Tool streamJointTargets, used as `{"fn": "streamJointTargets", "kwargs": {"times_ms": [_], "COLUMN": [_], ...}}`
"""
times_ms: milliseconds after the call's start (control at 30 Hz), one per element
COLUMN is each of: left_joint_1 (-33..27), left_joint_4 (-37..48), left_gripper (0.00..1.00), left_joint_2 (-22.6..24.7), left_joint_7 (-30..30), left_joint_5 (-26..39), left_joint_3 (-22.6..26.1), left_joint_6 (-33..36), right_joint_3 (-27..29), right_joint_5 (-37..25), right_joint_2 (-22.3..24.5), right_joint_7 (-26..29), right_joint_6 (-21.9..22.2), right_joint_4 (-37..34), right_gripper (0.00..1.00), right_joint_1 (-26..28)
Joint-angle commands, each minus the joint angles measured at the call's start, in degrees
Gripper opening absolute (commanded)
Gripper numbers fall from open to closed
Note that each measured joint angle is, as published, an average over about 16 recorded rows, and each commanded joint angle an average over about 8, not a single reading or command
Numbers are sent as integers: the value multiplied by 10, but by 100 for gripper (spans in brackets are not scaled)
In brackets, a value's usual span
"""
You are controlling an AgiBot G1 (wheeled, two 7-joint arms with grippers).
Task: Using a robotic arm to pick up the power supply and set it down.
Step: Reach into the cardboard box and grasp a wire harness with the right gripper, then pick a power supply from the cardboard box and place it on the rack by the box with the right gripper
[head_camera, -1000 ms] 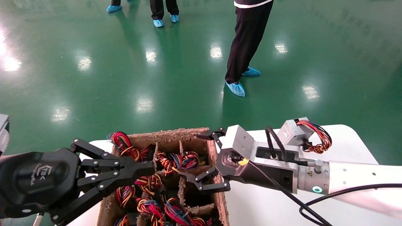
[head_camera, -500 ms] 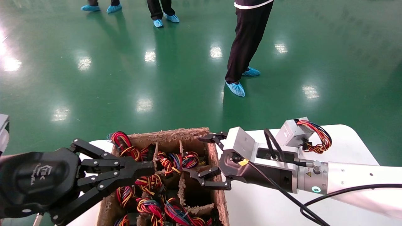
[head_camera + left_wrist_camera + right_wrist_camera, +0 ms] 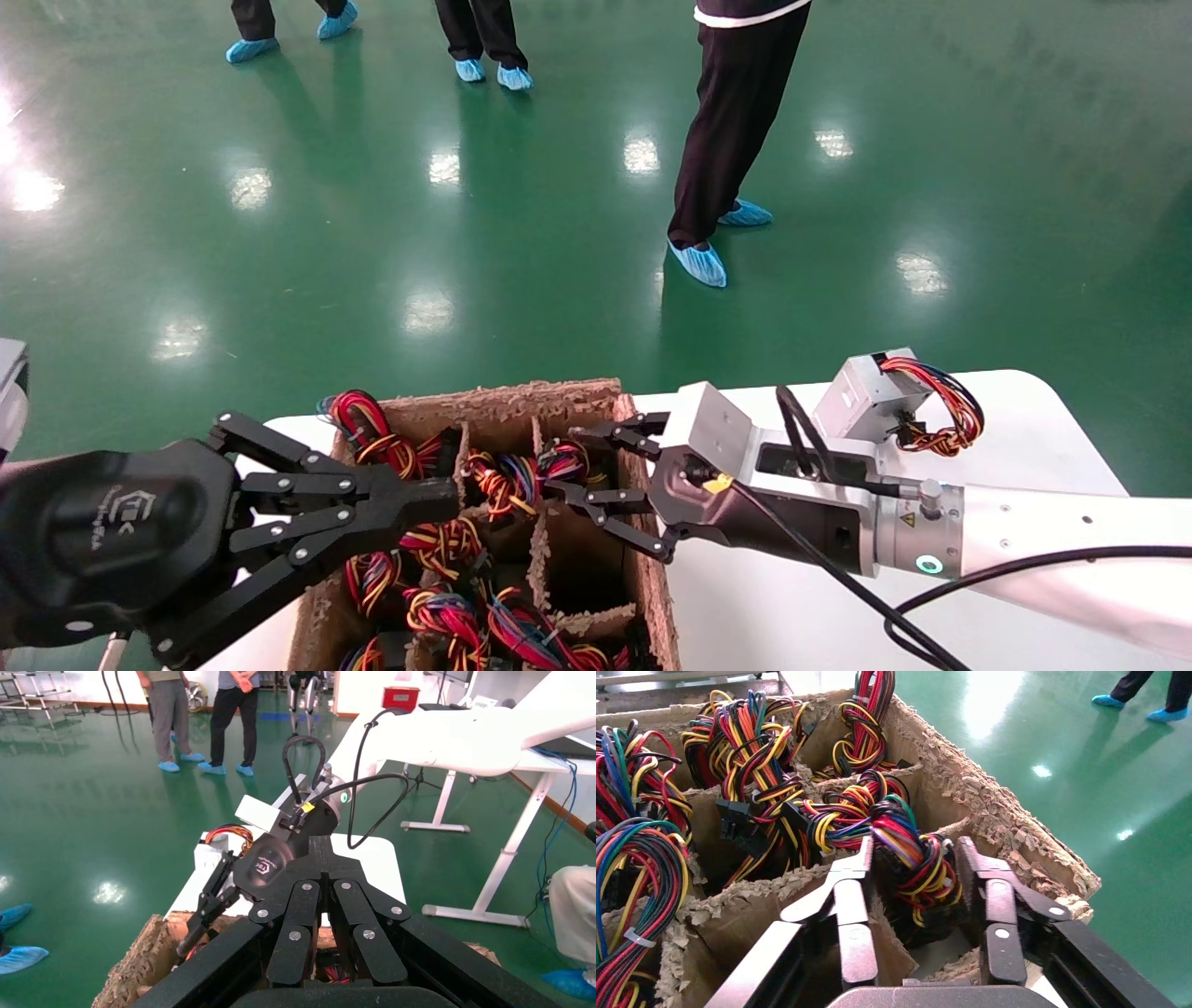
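The robotic arm (image 3: 1024, 531) reaches from the right over a divided cardboard box (image 3: 503, 396). Its right gripper (image 3: 562, 461) is open and dips into the box's far right compartment. In the right wrist view the right gripper (image 3: 916, 850) has its fingers on either side of a tied bundle of red, yellow and black wires (image 3: 916, 860), with a grey surface (image 3: 936, 954) below it. A power supply (image 3: 861, 396), a grey box with coloured wires, lies on the white table (image 3: 1024, 438) behind the arm. The left gripper (image 3: 452, 494) hangs shut over the box's left side.
Several more wire bundles (image 3: 447, 540) fill the other compartments, and one compartment (image 3: 582, 568) near the right wall looks dark and bare. People's legs (image 3: 726, 140) stand on the green floor beyond the table. The box's ragged right wall (image 3: 1011, 832) lies close beside the right gripper.
The right gripper has moved left and down from the box's right wall into the compartment, now straddling the wire bundle. The left gripper has not moved. People at the back have shifted.
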Motion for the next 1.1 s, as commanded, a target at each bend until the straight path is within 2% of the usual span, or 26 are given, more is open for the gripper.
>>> {"fn": "streamJointTargets", "kwargs": {"times_ms": [33,633,667,900,933,1100], "left_joint_1": [0,0,0,0,0,0], "left_joint_4": [0,0,0,0,0,0], "left_gripper": [0,0,0,0,0,0], "left_joint_2": [0,0,0,0,0,0], "left_joint_7": [0,0,0,0,0,0], "left_joint_5": [0,0,0,0,0,0], "left_joint_3": [0,0,0,0,0,0], "left_joint_6": [0,0,0,0,0,0], "right_joint_3": [-1,-5,-5,-7,-8,-7], "right_joint_5": [-1,3,3,-3,-4,-4], "right_joint_2": [-2,-14,-14,-14,-14,-16], "right_joint_7": [-1,1,1,-5,-6,-7], "right_joint_6": [0,-11,-11,-13,-12,-10], "right_joint_4": [-3,-24,-25,-26,-26,-25], "right_gripper": [0,0,3,90,100,100], "right_joint_1": [1,13,13,17,18,20]}}
